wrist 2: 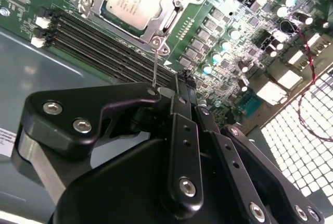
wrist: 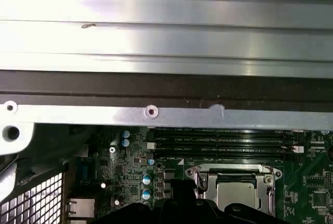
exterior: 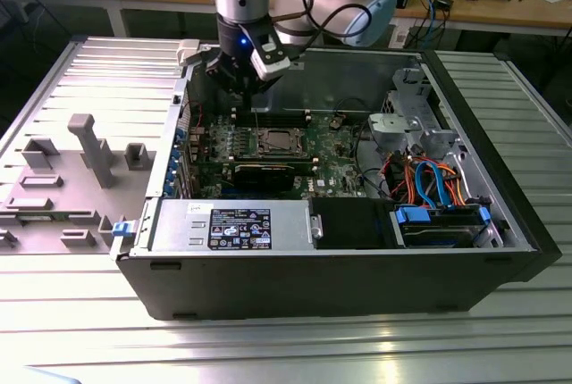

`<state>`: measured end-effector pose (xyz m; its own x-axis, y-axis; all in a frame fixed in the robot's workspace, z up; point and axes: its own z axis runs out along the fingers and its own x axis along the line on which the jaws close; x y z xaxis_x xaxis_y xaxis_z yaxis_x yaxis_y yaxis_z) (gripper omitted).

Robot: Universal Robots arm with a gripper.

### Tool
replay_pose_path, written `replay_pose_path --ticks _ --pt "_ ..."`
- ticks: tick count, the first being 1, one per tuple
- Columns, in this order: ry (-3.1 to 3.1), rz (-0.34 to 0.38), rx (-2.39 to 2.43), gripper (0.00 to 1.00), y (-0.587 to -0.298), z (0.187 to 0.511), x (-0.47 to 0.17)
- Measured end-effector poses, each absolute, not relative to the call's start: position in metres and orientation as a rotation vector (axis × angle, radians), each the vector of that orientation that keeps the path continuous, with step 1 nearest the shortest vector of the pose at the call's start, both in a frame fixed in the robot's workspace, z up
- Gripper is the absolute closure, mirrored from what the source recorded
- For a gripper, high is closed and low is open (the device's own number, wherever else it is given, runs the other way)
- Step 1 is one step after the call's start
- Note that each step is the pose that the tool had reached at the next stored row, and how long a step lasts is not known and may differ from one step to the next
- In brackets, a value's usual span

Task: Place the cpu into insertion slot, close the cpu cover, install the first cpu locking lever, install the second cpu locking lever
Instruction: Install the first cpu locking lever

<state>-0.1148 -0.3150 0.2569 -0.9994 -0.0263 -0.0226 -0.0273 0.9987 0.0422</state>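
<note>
cpu [wrist 2: 130,0]: I see it seated under the cover [wrist 2: 173,11], just nearer than the tool [exterior: 244,88].
tool: pinched shut, touching the raised lever [wrist 2: 155,62] at its tip.

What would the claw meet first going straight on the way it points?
Likely the black memory slots beside the cpu cover, though depth is unclear; the thin locking lever stands by the claw.
</note>
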Motion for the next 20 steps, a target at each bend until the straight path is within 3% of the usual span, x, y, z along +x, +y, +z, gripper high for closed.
replay_pose_path --ticks 20 --pt "3.119 0.066 -0.042 0.89 -0.312 0.257 -0.088"
